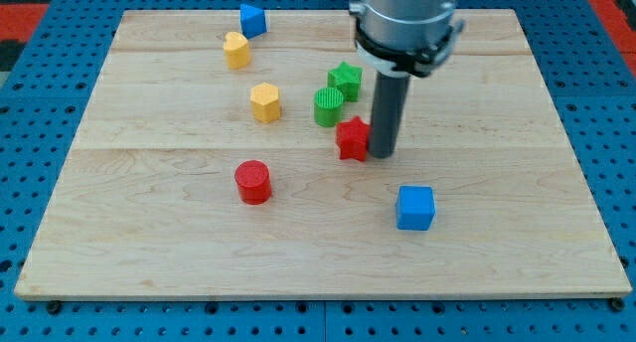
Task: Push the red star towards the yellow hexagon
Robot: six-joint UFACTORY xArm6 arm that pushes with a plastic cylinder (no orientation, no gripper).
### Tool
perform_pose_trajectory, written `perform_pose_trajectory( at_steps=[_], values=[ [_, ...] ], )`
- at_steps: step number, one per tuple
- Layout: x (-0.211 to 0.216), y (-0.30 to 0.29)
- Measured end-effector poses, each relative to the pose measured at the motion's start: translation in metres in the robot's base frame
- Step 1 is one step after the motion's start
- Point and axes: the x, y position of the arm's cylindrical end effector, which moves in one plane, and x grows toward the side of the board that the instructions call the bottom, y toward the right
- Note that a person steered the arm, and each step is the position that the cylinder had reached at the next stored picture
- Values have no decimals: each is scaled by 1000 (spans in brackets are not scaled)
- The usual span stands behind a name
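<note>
**benchbot:** Jaws? None on this rig, so nothing to call open or closed. It's just a dark rod, and my tip point(383, 154) is touching the view's-right side of the small red plastic star point(352, 139).

**gridfan:** What's around, front to back?

**benchbot:** Nearest the view's bottom is a blue plastic cube point(415, 207), then a red plastic cylinder point(252, 181), both well apart from the star. Above the star, a ribbed green cylinder point(329, 106) sits just beside it, with a green star point(346, 80) behind. The yellow hexagon block point(265, 101) is up and to the view's left.

**gridfan:** Risk?

**benchbot:** I'd guess the green cylinder. It's close to the straight line, so a push angled upward could clip it, or the star could spin off my tip.

**gridfan:** Room?

**benchbot:** Plenty. The wooden counter point(517, 253) is bare between star and hexagon, edges far off.
</note>
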Motion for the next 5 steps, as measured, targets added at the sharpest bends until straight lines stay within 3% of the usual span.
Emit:
perform_pose_trajectory(
  at_steps=[2,3,5],
  values=[
    [-50,3],
    [-16,-17],
    [0,-36]
  ],
)
